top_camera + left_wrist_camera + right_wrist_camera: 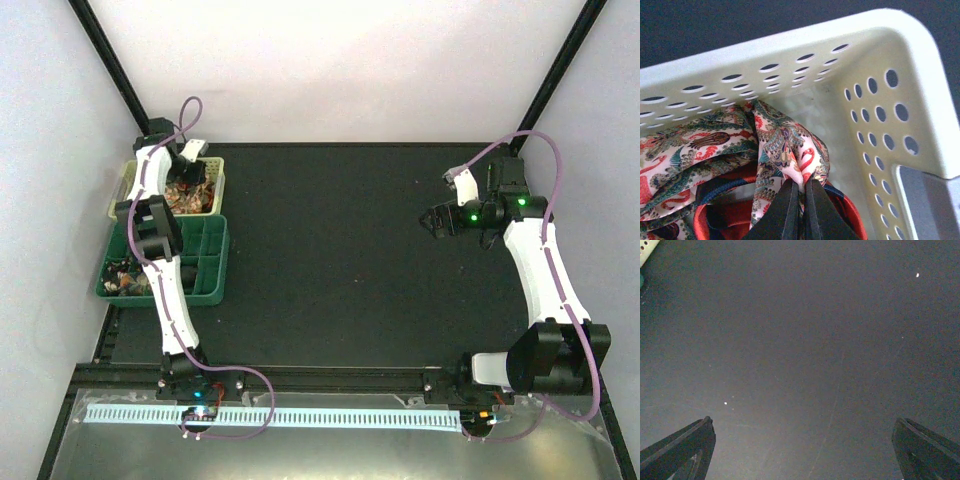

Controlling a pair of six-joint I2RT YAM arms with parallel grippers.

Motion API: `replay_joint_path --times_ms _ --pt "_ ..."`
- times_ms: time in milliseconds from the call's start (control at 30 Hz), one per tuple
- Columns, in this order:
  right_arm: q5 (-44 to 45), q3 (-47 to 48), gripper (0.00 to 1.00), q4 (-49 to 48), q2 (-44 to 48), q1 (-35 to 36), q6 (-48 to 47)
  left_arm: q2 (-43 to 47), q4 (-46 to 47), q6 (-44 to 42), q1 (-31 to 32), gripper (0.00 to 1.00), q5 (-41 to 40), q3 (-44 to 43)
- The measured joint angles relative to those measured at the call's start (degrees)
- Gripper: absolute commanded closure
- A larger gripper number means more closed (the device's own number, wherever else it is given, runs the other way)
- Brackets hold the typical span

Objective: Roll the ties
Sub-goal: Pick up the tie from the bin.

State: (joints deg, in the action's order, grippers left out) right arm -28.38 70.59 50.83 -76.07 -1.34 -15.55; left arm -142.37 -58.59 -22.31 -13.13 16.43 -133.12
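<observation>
Left pincer [800, 186] pressed together, pinching a raised fold of the tie [775, 142], cream with green, red and brown print. Just under that fold, a red tie [732, 227] with dark blue bands. Both inside the basket [880, 35], pale yellow plastic with rows of holes, its far corner just beyond the fold. Right pincer [804, 422] spread wide, nothing between its fingers [690, 450], above bare black mat [805, 340]. From overhead, near to far on the left side: a green tray [214, 262] with compartments, small dark bundles in its left cells, too small to name; then the basket directly beyond it, the two side by side with little or no gap, at the far left edge of the mat. Left pincer down inside the basket, among heaped patterned fabric. On the right, well apart from tray and basket, the right pincer over the far half of the mat, pointing left toward the middle.
</observation>
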Motion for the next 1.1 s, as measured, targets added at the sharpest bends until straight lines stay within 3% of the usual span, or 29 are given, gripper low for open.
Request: replay_joint_path --times_ms 267,767,1100 --pt "-0.09 0.0 0.0 -0.02 0.0 0.0 0.02 4.98 -0.39 0.02 -0.2 0.99 1.7 0.0" --pt "-3.69 0.02 0.0 -0.42 1.95 0.0 0.09 31.47 4.26 1.68 -3.34 0.98 5.53 -0.39" --pt "-7.45 0.02 0.0 -1.05 4.17 0.0 0.7 42.75 10.1 5.6 -3.43 0.99 16.79 -0.44"
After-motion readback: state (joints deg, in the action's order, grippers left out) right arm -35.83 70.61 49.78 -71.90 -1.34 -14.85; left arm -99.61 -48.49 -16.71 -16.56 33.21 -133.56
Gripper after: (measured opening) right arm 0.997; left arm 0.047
